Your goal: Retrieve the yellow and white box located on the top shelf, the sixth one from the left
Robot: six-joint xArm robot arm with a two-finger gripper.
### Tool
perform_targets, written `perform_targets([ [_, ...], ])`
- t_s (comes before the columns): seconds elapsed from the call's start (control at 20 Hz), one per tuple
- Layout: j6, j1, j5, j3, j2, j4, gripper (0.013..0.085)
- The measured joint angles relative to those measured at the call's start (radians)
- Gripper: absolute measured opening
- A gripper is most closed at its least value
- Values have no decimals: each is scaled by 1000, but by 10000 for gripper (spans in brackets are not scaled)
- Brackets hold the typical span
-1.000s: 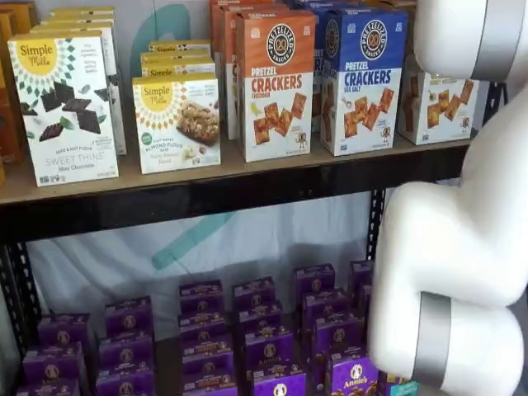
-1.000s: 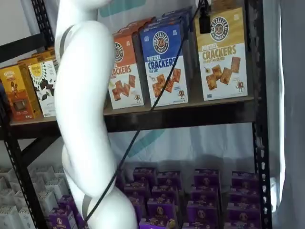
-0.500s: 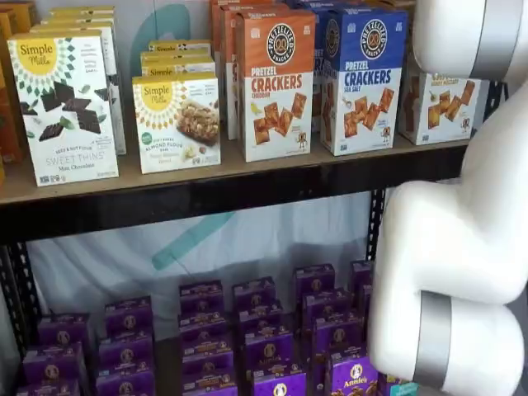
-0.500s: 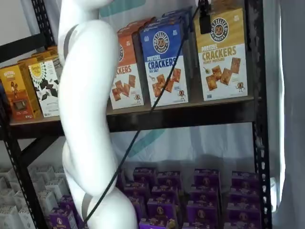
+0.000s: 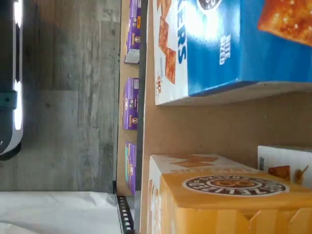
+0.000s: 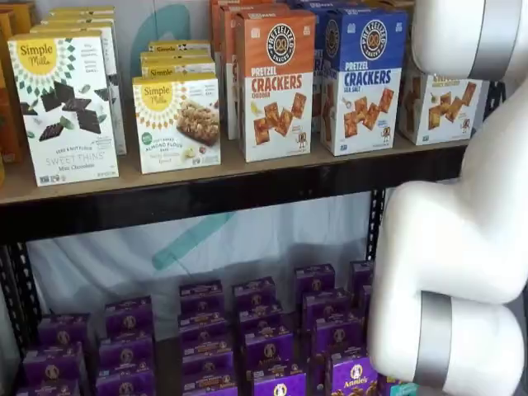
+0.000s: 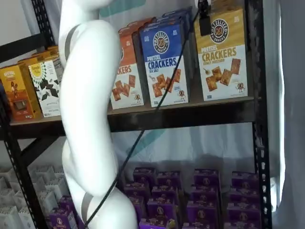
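Observation:
The yellow and white box (image 7: 222, 55) stands at the right end of the top shelf (image 7: 190, 116), next to the blue cracker carton (image 7: 164, 62). In a shelf view the white arm hides its upper part (image 6: 439, 106). One black finger of my gripper (image 7: 204, 21) hangs from the top edge with a cable, against the box's upper left corner. No second finger or gap shows. The wrist view shows the box's yellow top with the round logo (image 5: 234, 202) close up, on the tan board (image 5: 209, 126).
An orange cracker carton (image 6: 276, 82) and white Simple Mills cartons (image 6: 64, 103) stand further left on the shelf. Purple boxes (image 6: 264, 338) fill the shelf below. A black upright (image 7: 257, 95) stands right of the yellow box. The white arm (image 7: 88, 119) crosses the front.
The yellow and white box has tipped slightly on the shelf. The white arm has shifted a little to the right. The black finger stays at the box's upper corner.

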Motion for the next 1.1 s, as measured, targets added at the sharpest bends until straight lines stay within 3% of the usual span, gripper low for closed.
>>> perform_targets([
  [0.3, 2, -2, 5, 0, 1, 10, 850],
  [0.4, 3, -2, 10, -5, 4, 10, 770],
  [0.9, 0, -7, 22, -30, 17, 13, 770],
  [1.1, 0, -8, 23, -34, 19, 12, 690],
])
